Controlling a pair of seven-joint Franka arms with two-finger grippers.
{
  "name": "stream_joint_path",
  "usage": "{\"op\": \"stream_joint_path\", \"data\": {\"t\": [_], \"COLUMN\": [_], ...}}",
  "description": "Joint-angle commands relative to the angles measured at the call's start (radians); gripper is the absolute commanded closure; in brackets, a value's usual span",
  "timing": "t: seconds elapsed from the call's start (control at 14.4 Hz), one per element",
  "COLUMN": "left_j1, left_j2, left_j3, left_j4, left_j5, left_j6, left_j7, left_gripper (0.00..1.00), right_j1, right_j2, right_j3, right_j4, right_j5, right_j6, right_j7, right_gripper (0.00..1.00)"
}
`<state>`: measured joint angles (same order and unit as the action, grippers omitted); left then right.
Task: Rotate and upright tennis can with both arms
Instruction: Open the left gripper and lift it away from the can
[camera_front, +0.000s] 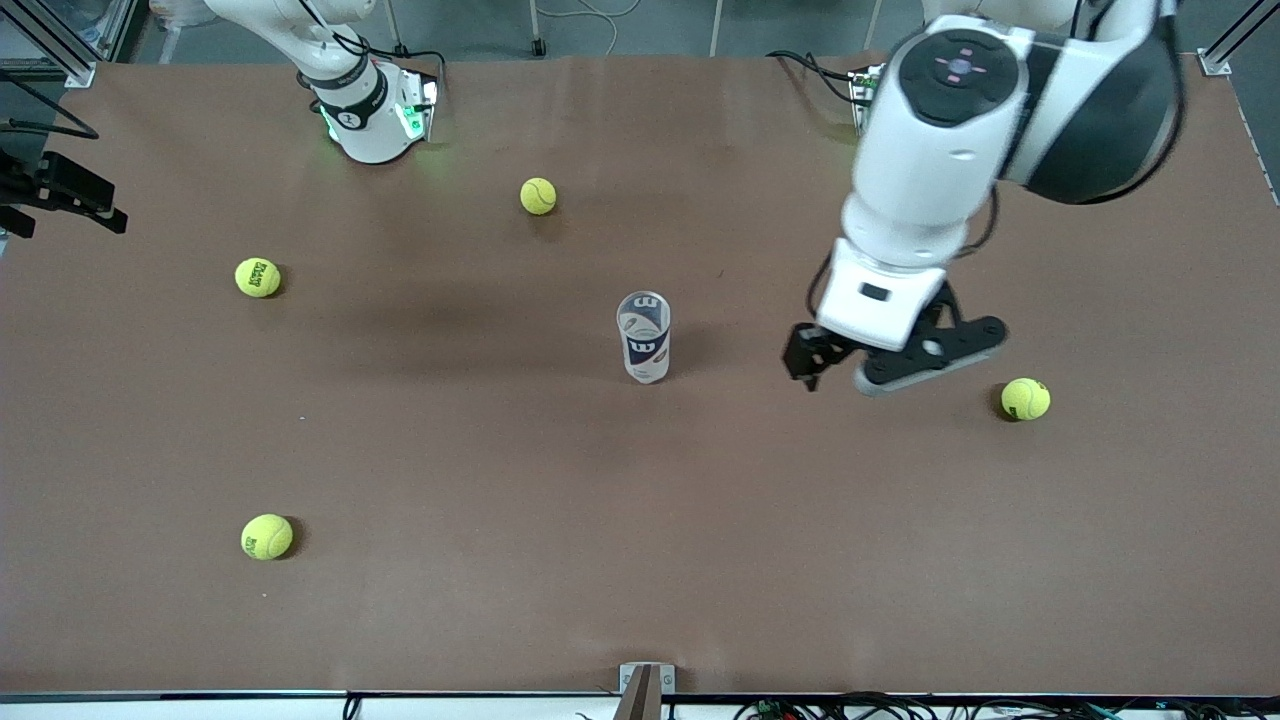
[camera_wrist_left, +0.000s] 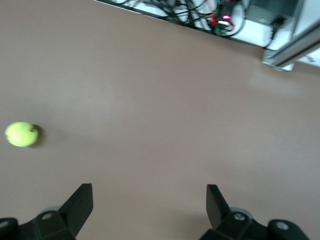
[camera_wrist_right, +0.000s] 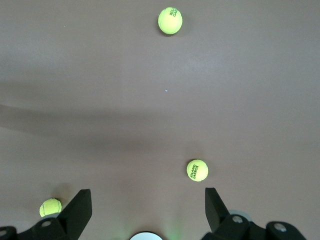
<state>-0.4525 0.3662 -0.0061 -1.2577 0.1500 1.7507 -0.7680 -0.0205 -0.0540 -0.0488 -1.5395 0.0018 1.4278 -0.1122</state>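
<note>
A fuzzy yellow tennis ball (camera_front: 266, 537) lies nearest the camera, toward the right arm's end of the brown counter (camera_front: 480, 600). The clear plastic tennis can (camera_front: 644, 338) with the navy "W" label stands upright mid-counter, touched by nothing. The left gripper (camera_front: 838, 380) hangs beside it with wide, empty jaws; the right gripper (camera_wrist_right: 145, 210) waits high, also wide. The uprighting seems finished, so next is only retreating without knocking the can. Only the front view shows the can; each wrist view shows only balls.

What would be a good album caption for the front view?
Tennis can standing upright mid-table, open left gripper hovering beside it, four tennis balls scattered around.
</note>
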Motion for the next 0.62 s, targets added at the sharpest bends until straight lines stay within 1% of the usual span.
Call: {"op": "stream_joint_path", "data": {"t": [0.0,0.21,0.35,0.56], "left_j1": [0.093,0.188,0.247,0.301], "left_j2": [-0.052,-0.110,-0.153,-0.248], "left_j3": [-0.009,-0.009,-0.009,-0.009], "left_j4": [-0.026,-0.049,-0.066,-0.146], "left_j5": [-0.038,-0.093,-0.110,-0.112], "left_j6": [-0.045,-0.106,-0.135,-0.140], "left_j7": [0.143,0.300,0.395,0.502], "left_gripper": [0.00,0.00,0.00,0.00], "right_j1": [0.008,0.010,0.017,0.016], "right_j2": [-0.036,-0.036,-0.036,-0.036], "right_j3": [-0.008,-0.008,-0.008,-0.008], "right_j4": [-0.037,-0.037,-0.037,-0.036], "right_j5": [0.010,0.010,0.012,0.012], "right_j6": [0.010,0.008,0.008,0.010], "right_j7": [-0.014,-0.009,-0.007,-0.007], "right_gripper": [0.00,0.00,0.00,0.00]}}
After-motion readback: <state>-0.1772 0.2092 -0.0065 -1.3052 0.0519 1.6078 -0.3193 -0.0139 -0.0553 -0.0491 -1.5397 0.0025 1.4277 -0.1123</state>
